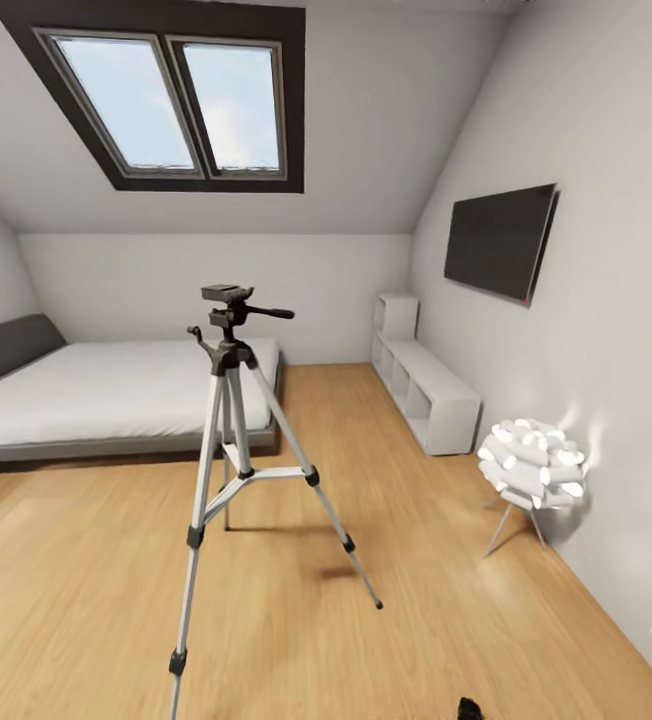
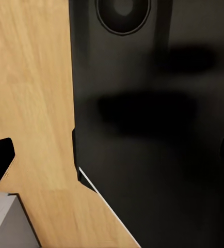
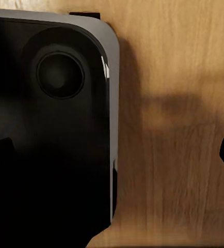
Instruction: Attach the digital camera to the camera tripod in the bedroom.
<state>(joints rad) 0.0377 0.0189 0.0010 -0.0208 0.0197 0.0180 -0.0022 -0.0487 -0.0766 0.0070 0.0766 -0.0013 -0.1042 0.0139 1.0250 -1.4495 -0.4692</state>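
Bedroom wood floor [image 1: 86, 600] ahead, bed [image 1: 116, 395] at left, camera tripod [image 1: 228, 440] standing mid-floor with bare head plate, digital camera unseen, my wrists over my dark base [image 2: 158, 129], jaw state unclear, maybe open; driving closer risks clipping a splayed leg.

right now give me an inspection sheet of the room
surface: light wood floor, bare around the tripod
job's things: camera tripod upright on three spread legs, its head plate bare; digital camera nothing seen
clutter: white flower-shaped lamp by the right wall
grippers: dark fingertips at the wrist views' edges, state unclear
cables: nothing seen
surroundings: low grey bed, white shelf unit, wall screen, skylight
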